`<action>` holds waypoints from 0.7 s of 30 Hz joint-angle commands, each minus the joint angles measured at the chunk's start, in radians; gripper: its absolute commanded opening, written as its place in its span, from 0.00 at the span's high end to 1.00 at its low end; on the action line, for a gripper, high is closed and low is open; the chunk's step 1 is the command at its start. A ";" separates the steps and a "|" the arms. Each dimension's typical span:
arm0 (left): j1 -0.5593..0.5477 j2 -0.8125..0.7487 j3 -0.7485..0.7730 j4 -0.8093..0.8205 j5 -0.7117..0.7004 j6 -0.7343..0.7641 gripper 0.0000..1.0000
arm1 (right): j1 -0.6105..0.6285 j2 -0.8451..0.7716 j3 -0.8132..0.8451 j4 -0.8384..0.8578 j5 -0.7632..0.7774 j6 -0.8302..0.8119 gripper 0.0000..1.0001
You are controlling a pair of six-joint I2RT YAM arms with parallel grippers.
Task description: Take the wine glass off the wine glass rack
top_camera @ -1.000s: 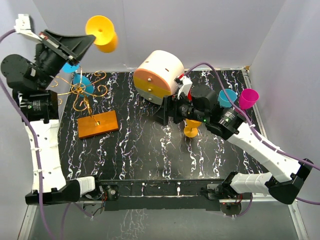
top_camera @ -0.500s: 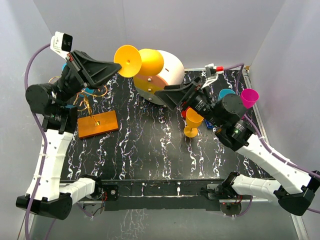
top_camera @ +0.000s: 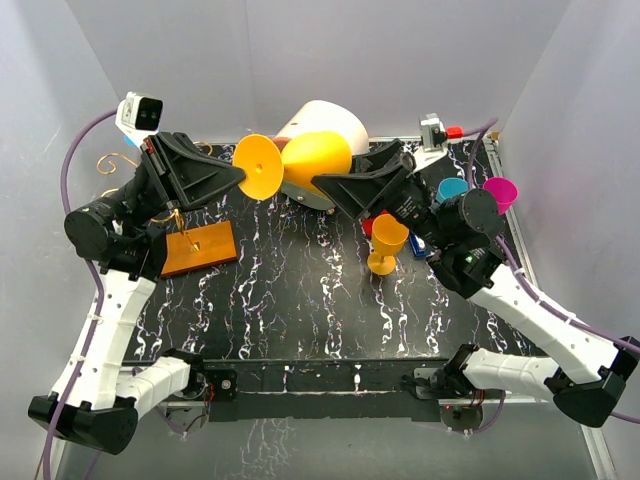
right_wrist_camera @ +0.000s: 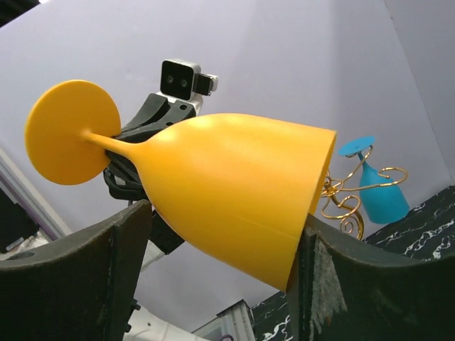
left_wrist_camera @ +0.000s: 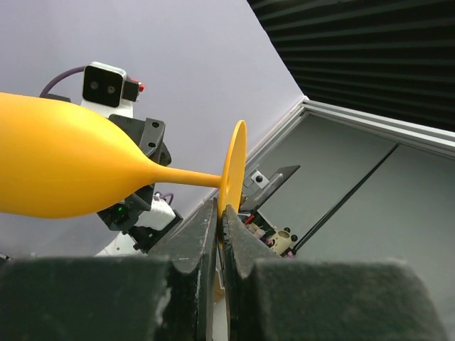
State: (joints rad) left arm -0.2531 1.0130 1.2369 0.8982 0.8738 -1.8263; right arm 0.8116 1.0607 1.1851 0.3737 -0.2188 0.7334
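Observation:
My left gripper [top_camera: 240, 178] is shut on the foot of a yellow wine glass [top_camera: 312, 160] and holds it sideways in the air above the table's back middle. In the left wrist view the fingers [left_wrist_camera: 206, 227] pinch the foot disc, and the glass [left_wrist_camera: 64, 170] stretches to the left. My right gripper [top_camera: 345, 185] is open, its jaws either side of the bowl [right_wrist_camera: 234, 192], very close to it. The wine glass rack's orange base [top_camera: 197, 248] lies at the left; its gold wire [right_wrist_camera: 348, 195] shows behind, with a blue glass [right_wrist_camera: 380, 195] hanging on it.
A white-and-orange drawer box [top_camera: 330, 118] stands at the back behind the held glass. A second yellow wine glass [top_camera: 386, 245] stands upright at centre right. A blue cup [top_camera: 452, 187] and a pink cup [top_camera: 498, 192] stand at the right.
My left arm has brought the yellow glass down and right, away from the rack. My right gripper has risen and set its jaws around the bowl.

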 commanded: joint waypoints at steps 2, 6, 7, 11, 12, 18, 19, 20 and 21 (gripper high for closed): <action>-0.008 -0.036 -0.002 0.021 0.018 0.037 1.00 | 0.004 -0.027 0.055 0.082 -0.081 -0.003 0.46; -0.006 -0.032 -0.026 -0.005 0.014 0.068 1.00 | 0.004 -0.062 -0.005 0.148 -0.079 0.057 0.66; -0.007 -0.030 -0.033 -0.016 0.013 0.072 1.00 | 0.004 -0.070 -0.017 0.160 -0.075 0.072 0.71; -0.007 -0.014 -0.038 -0.121 0.009 0.142 0.93 | 0.004 -0.093 -0.039 0.197 -0.082 0.112 0.87; -0.007 -0.014 -0.042 -0.158 0.003 0.162 0.87 | 0.004 -0.098 -0.040 0.197 -0.086 0.112 0.91; -0.007 -0.002 -0.062 -0.292 -0.042 0.263 0.39 | 0.004 -0.157 -0.070 0.106 -0.039 0.073 1.00; -0.005 -0.004 -0.067 -0.326 -0.053 0.282 0.29 | 0.004 -0.175 -0.076 0.072 -0.007 0.057 1.00; -0.005 -0.008 -0.066 -0.360 -0.065 0.309 0.19 | 0.004 -0.191 -0.084 0.041 0.020 0.035 1.00; -0.006 -0.011 -0.058 -0.409 -0.074 0.347 0.13 | 0.004 -0.207 -0.090 0.004 0.045 0.010 1.00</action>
State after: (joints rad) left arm -0.2531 1.0286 1.1683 0.6273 0.8089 -1.6199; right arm 0.8162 0.9127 1.1114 0.4789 -0.2966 0.8234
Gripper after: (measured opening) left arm 0.757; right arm 0.031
